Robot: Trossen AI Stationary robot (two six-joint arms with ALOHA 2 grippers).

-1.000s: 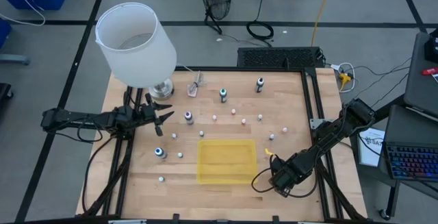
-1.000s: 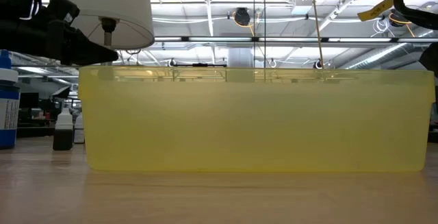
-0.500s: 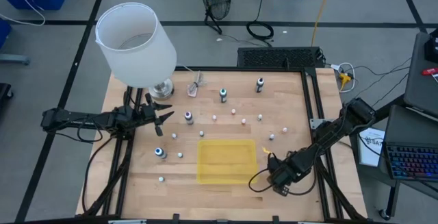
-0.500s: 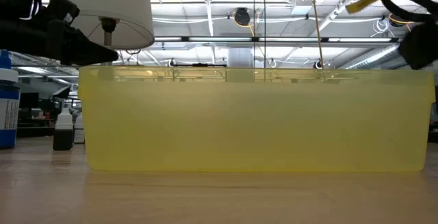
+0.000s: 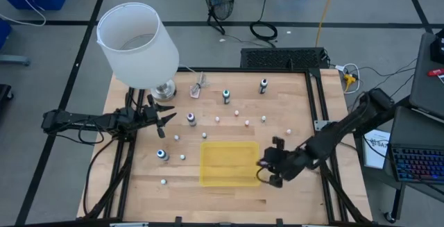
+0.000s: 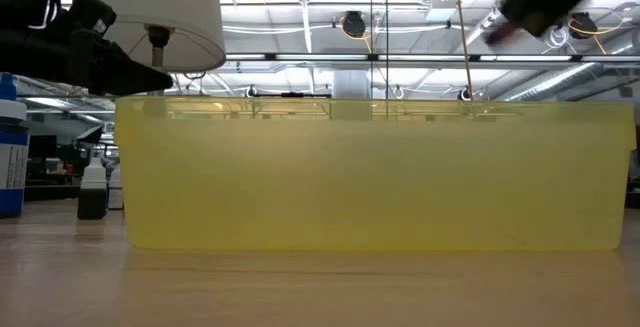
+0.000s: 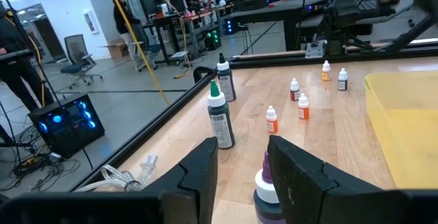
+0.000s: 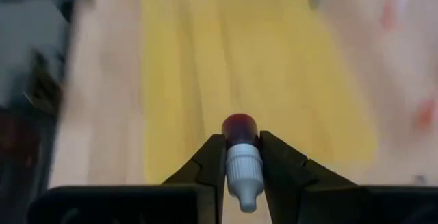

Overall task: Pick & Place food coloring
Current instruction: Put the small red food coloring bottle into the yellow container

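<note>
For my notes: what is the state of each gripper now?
Left gripper: open, holding nothing.
Right gripper: shut on a small food coloring bottle.

The right arm reaches in from the table's right edge, bent at the elbow, with its right hand [image 5: 266, 171] raised above the near-right part of the table. Its two fingers [image 8: 211, 162] are pinched onto a small bottle [image 8: 240, 159]. The left arm lies stretched along the table's left side, its left hand [image 5: 168, 119] slightly parted.

Wooden table [image 5: 291, 192] bears yellow tray [image 5: 229, 163], bottles [image 5: 226, 96], lamp [image 5: 136, 45].
</note>
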